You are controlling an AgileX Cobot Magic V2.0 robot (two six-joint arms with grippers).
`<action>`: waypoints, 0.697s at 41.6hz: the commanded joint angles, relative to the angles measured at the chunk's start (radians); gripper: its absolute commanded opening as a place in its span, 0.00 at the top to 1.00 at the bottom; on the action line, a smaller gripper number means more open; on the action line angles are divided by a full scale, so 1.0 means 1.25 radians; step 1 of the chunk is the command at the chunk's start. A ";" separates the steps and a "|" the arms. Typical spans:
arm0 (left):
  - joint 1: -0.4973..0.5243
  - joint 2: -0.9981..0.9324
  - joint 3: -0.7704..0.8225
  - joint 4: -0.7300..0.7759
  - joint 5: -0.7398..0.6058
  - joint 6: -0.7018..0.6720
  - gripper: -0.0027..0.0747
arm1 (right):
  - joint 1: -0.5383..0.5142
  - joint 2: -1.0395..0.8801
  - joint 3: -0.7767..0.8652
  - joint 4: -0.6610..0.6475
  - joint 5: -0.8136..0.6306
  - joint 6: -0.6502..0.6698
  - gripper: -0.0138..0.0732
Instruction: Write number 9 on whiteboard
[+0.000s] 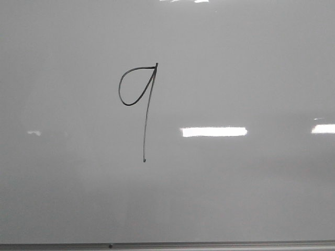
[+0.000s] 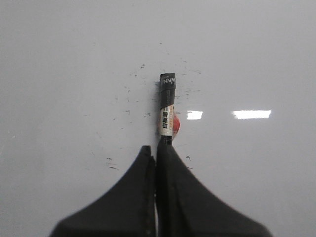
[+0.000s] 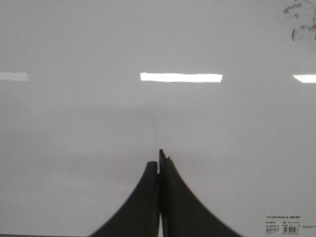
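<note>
The number 9 [image 1: 142, 99] is drawn in thin black line on the whiteboard [image 1: 251, 188]: a teardrop loop at upper left and a long slanted tail ending in a dot. No gripper shows in the front view. In the left wrist view my left gripper [image 2: 155, 148] is shut on a marker [image 2: 168, 106] with a black capped end and white label, which points out over the board [image 2: 59, 74]. In the right wrist view my right gripper [image 3: 159, 160] is shut and empty above the board [image 3: 74, 128].
The grey metal edge strip [image 1: 209, 244] runs along the board's near side. Bright light reflections [image 1: 213, 132] lie on the glossy surface. Small ink specks [image 2: 143, 65] dot the board near the marker. A barcode sticker [image 3: 288, 225] sits near the board's corner.
</note>
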State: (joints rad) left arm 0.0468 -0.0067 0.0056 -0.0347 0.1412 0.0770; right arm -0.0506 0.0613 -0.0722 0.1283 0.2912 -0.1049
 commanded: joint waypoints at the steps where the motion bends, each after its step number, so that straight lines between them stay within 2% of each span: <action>1: -0.001 -0.015 0.004 -0.007 -0.069 -0.007 0.99 | -0.006 -0.023 0.021 -0.043 -0.085 0.041 0.92; 9: -0.001 -0.015 0.004 -0.007 -0.069 -0.007 0.99 | -0.006 -0.073 0.079 -0.043 -0.149 0.042 0.92; 29: -0.001 -0.014 0.004 -0.007 -0.069 -0.007 0.99 | -0.006 -0.072 0.077 -0.045 -0.137 0.045 0.92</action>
State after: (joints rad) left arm 0.0468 -0.0067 0.0056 -0.0347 0.1395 0.0770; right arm -0.0527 -0.0095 0.0269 0.0839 0.2065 -0.0474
